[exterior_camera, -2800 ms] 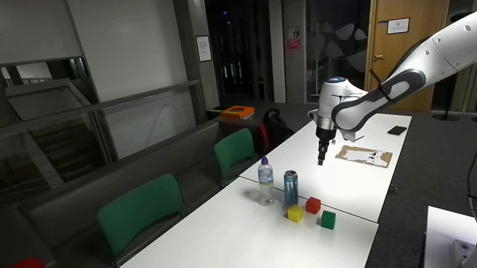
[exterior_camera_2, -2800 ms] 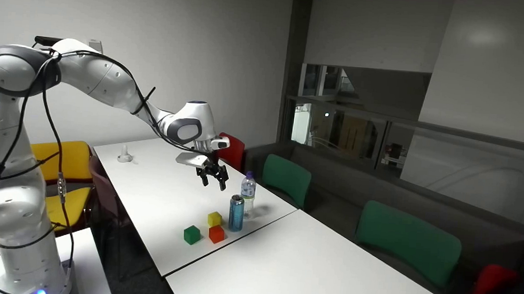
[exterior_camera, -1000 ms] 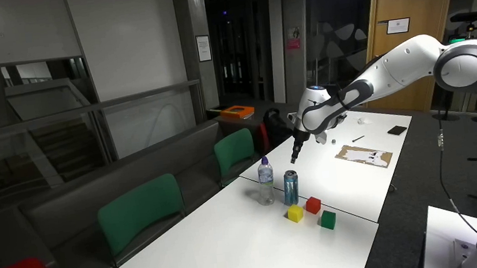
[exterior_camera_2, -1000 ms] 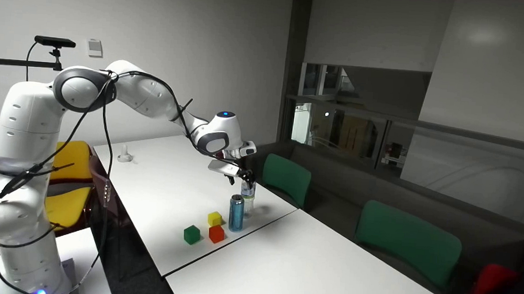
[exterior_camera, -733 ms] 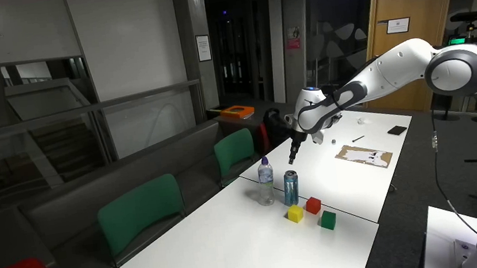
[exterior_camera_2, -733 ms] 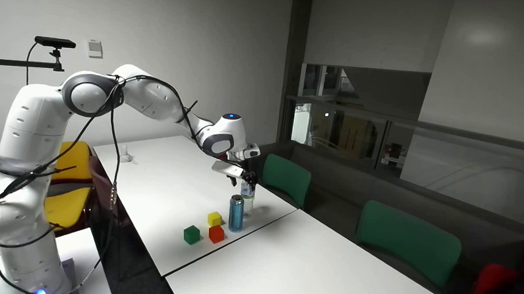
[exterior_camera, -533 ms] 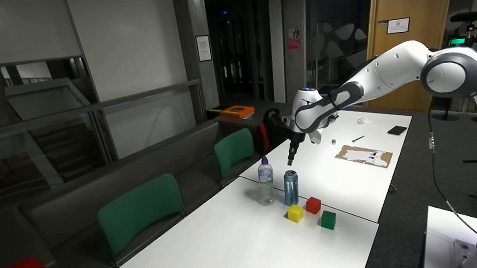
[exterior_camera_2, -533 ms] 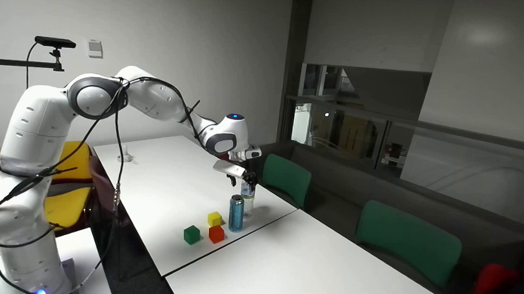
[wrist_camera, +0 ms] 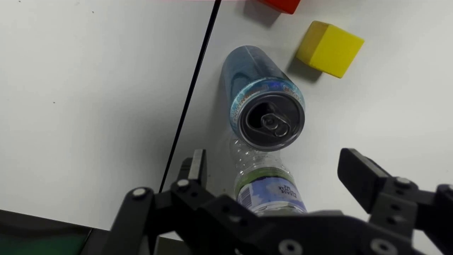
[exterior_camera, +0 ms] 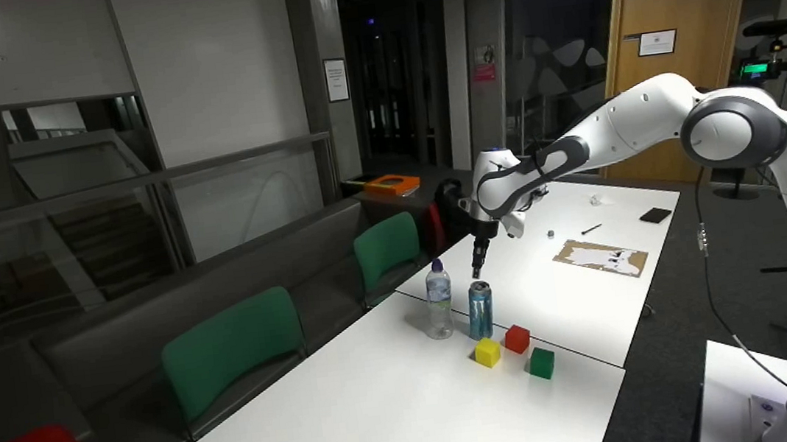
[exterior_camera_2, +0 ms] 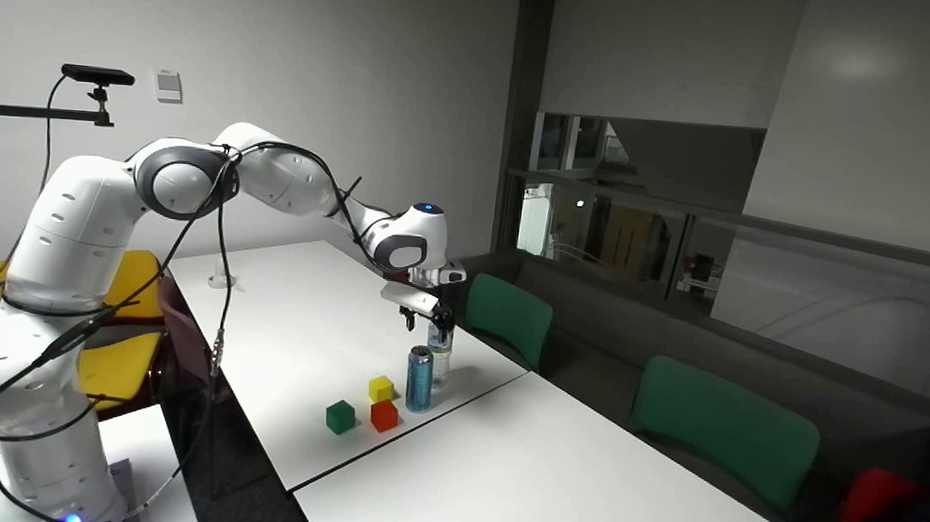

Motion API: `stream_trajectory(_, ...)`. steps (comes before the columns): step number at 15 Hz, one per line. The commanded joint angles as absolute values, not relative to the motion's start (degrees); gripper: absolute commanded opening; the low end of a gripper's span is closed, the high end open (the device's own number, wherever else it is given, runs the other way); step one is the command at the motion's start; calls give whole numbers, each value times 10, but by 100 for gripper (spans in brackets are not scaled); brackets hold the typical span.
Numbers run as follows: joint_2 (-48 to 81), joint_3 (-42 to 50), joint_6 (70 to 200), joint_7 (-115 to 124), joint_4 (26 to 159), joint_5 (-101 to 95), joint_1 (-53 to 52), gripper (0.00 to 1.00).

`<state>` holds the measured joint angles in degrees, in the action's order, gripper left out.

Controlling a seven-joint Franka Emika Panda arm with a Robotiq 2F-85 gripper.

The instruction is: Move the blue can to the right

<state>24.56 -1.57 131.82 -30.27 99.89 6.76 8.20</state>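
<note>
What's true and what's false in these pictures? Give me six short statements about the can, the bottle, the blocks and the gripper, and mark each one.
1. The can and the bottle both stand upright. True.
2. The can is sealed. False: it is open at the top.
3. The gripper is open. True.
4. The yellow block is nearer the can than the green block is. True.
5. The yellow block touches the can. False: the wrist view shows a gap between them.
6. The green block shows in the wrist view. False: it shows in both exterior views only.
</note>
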Motion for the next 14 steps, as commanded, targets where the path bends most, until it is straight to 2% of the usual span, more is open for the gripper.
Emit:
stream_trajectory(1, 269, -27, 1276, -313, 959, 80, 98, 100)
stream_trajectory(14, 312, -33, 1234, -305, 926, 95, 106, 100)
